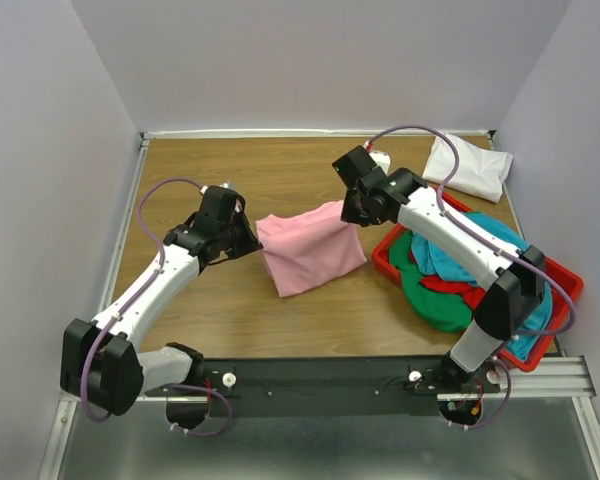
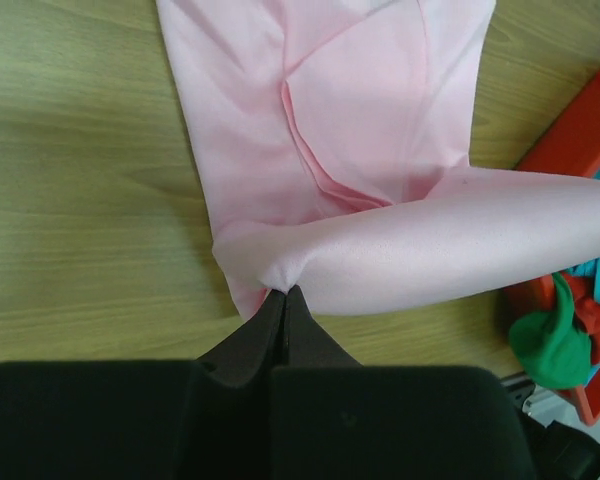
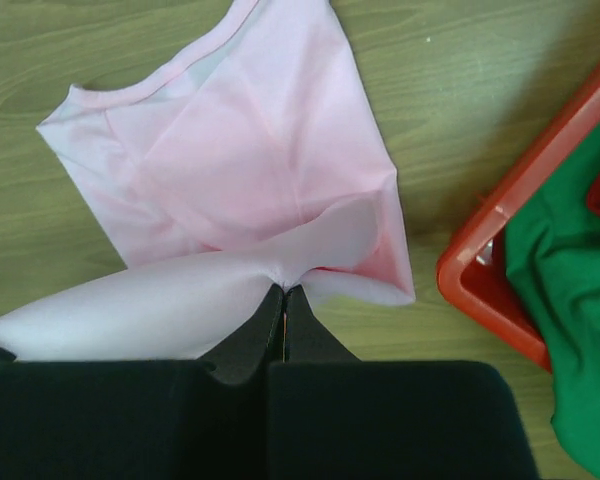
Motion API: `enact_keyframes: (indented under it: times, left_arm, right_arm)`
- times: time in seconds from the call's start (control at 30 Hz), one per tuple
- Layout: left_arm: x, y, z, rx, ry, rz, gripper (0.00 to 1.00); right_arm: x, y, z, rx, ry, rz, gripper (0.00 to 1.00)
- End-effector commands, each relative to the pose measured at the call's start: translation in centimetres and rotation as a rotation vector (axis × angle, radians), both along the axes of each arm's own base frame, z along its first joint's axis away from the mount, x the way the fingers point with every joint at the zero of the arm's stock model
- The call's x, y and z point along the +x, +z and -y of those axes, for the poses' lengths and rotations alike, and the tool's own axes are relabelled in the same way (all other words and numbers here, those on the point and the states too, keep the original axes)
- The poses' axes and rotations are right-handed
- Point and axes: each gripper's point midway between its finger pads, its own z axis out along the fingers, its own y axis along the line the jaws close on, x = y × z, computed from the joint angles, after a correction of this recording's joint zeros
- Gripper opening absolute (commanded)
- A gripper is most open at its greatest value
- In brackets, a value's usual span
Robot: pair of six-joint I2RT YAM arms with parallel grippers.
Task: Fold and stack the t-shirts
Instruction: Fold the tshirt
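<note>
A light pink t-shirt [image 1: 310, 252] hangs stretched between my two grippers above the middle of the table, its lower part lying on the wood. My left gripper [image 1: 252, 236] is shut on its left corner [image 2: 270, 275]. My right gripper [image 1: 352, 212] is shut on its right corner [image 3: 290, 272]. A folded white t-shirt [image 1: 468, 167] lies at the back right. Teal [image 1: 450, 255], green [image 1: 435, 296] and red [image 1: 450, 285] t-shirts lie heaped in the red bin [image 1: 388, 258].
The red plastic bin stands at the right, close to the pink shirt's right edge; it also shows in the right wrist view [image 3: 500, 270] and the left wrist view [image 2: 570, 140]. Walls enclose the table on the left, back and right.
</note>
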Motion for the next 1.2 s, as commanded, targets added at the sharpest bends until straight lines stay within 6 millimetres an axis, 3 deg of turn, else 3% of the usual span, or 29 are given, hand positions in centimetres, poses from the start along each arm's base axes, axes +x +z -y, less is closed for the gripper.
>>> enact_keyframes:
  times: [0.0, 0.13, 0.17, 0.2, 0.23, 0.27, 0.3, 0.33, 0.37, 0.47, 0.5, 0.6, 0.73, 0.87, 1.17]
  left_arm:
    - [3.0, 0.9, -1.4, 0.014, 0.04, 0.072, 0.0]
    - [7.4, -0.5, -3.3, 0.012, 0.082, 0.098, 0.0]
    - [8.6, -0.1, -3.4, 0.008, 0.082, 0.122, 0.0]
    - [10.2, -0.9, -3.5, 0.023, 0.073, 0.131, 0.21]
    - [11.2, -1.0, -3.7, 0.025, 0.075, 0.14, 0.38]
    - [12.9, 0.3, -3.6, 0.031, 0.059, 0.184, 0.64]
    - [13.8, -1.1, -3.6, 0.049, 0.054, 0.145, 0.73]
    - [14.6, -0.9, -3.7, 0.061, 0.052, 0.149, 0.79]
    - [15.8, 0.6, -3.6, 0.062, 0.054, 0.181, 0.82]
    - [16.6, 1.5, -3.7, 0.08, 0.049, 0.193, 0.85]
    - [16.5, 1.7, -3.6, 0.081, 0.045, 0.195, 0.85]
    - [15.5, 2.0, -3.7, 0.078, 0.033, 0.204, 0.85]
    - [13.4, 0.4, -3.6, 0.077, 0.021, 0.168, 0.85]
    - [11.1, -2.2, -3.4, 0.071, 0.011, 0.106, 0.85]
    - [8.8, -5.1, -2.2, 0.073, -0.032, 0.04, 0.85]
  right_arm:
    - [4.4, 0.2, -0.3, -0.014, 0.002, 0.08, 0.01]
    - [9.2, -0.7, -1.6, -0.012, 0.019, 0.12, 0.01]
    - [10.6, -2.5, -1.7, -0.032, 0.013, 0.098, 0.01]
    - [12.2, -1.7, -2.6, -0.002, 0.031, 0.14, 0.01]
    - [13.1, -2.1, -3.0, 0.009, 0.041, 0.139, 0.11]
    - [14.8, -3.2, -3.5, 0.022, 0.05, 0.129, 0.25]
    - [15.5, -3.4, -3.8, 0.032, 0.053, 0.128, 0.6]
    - [16.2, -3.7, -4.1, 0.047, 0.062, 0.121, 0.7]
    - [16.5, -3.8, -4.4, 0.062, 0.073, 0.114, 0.76]
    - [16.6, -2.8, -4.7, 0.086, 0.113, 0.129, 0.94]
    - [16.4, -2.4, -4.6, 0.078, 0.133, 0.136, 1.0]
    - [15.0, -0.3, -3.6, 0.065, 0.159, 0.171, 1.0]
    - [12.7, -1.3, -2.4, 0.046, 0.192, 0.134, 1.0]
    - [10.5, -4.7, -0.8, 0.036, 0.193, 0.048, 1.0]
    - [8.3, -7.9, 0.0, 0.066, 0.22, -0.032, 1.0]
